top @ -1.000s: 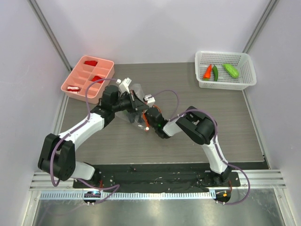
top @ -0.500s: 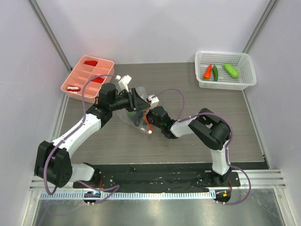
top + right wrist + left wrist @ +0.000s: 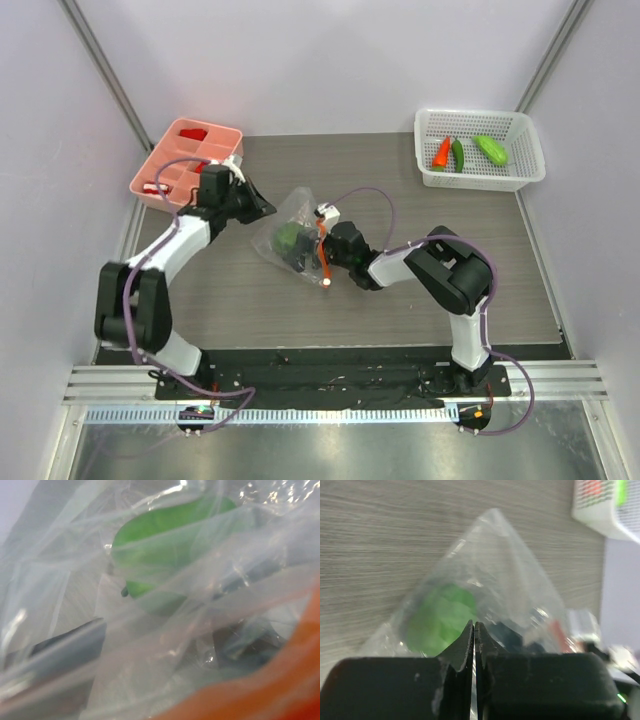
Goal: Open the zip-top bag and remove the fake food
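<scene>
Table: a grey wood-grain surface that carries everything.
White mesh basket: sits at the far right corner. It holds an orange-red carrot-like piece, a dark green chili and a light green oblong one.
Pink tray: sits at the far left corner and has no part in this job.
Zip-top bag: lies crumpled near the middle of the surface, a little to the left, with its mouth turned toward the right arm.
Bag handling: the film is thin, soft and crinkly, and I judge it very light and slippery. It would probably slide or lift if tugged from one side only, so it wants a hold on the opposite edge.
Right gripper: at the bag's mouth. In the wrist view its fingers show dimly through folds of plastic, spread apart, with nothing pinched between them.
Left gripper: fingers are pressed together with no plastic visible between them, and it sits just beside the bag's far left edge.
Green bell pepper: inside the bag, ahead of the right fingers. It looks like rigid, smooth, light plastic, and its rounded shape could squirt out of a shallow pinch, so it is best taken across its broad body.
Zip strip: orange-red, along the mouth beside the right gripper. It is probably the stiffest part of the bag and the surest place to hold it.
</scene>
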Robot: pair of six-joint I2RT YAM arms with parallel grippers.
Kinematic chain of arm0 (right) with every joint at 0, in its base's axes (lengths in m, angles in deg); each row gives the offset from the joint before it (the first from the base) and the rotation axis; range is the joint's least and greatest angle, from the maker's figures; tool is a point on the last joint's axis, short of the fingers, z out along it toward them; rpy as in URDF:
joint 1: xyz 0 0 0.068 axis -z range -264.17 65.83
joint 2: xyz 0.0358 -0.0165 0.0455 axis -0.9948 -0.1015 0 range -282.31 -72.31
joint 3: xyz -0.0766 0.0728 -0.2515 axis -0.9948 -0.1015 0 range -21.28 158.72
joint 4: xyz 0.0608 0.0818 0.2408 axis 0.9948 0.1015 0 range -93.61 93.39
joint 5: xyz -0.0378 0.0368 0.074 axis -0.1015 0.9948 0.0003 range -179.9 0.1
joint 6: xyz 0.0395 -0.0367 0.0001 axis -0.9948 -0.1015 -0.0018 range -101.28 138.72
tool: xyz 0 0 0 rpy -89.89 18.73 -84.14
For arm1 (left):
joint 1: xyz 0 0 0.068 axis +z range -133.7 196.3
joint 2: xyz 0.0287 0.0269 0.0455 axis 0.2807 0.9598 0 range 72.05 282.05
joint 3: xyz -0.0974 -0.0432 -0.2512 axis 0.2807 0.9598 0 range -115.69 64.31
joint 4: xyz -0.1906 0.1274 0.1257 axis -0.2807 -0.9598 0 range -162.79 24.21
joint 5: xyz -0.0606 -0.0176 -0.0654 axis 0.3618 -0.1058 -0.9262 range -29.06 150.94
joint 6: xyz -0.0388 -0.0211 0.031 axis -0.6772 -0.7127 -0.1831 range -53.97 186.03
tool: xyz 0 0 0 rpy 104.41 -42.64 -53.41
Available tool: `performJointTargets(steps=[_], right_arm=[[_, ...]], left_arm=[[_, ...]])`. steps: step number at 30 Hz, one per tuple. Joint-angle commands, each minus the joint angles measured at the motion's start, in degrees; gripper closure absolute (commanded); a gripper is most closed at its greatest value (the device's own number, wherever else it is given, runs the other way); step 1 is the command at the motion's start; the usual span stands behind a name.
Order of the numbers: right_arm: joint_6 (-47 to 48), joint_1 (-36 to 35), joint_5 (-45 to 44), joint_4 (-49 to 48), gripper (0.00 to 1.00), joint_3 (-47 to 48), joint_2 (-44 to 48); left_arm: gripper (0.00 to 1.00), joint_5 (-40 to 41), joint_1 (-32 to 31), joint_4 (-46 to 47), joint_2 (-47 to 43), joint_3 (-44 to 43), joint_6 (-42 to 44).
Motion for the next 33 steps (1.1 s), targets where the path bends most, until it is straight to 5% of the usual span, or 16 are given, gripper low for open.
performJointTargets(steps=[1, 6, 25, 29, 33], right_arm=[[1.3, 0.1, 4.3, -0.3, 0.07, 1.0, 2.2], [1.9, 0.0, 4.8, -0.7, 0.07, 1.0, 2.3], [2.6, 0.0, -3.9, 0.9, 0.04, 6.2, -1.2], [3.4, 0.0, -4.1, 1.7, 0.12, 6.5, -1.6], [3.4, 0.1, -4.7, 0.7, 0.33, 6.0, -1.0]], left_arm=[[1.00, 3.2, 0.5, -2.2, 8.1, -5.0, 0.9], [1.00, 6.1, 1.3, 0.6, 12.7, -3.6, 0.3], [1.00, -4.0, -4.8, -4.7, 22.0, -5.5, -3.1], [1.00, -5.6, -4.8, -4.7, 21.5, -5.7, -3.2], [1.00, -5.0, -4.7, -5.2, 19.9, -5.6, -2.7]])
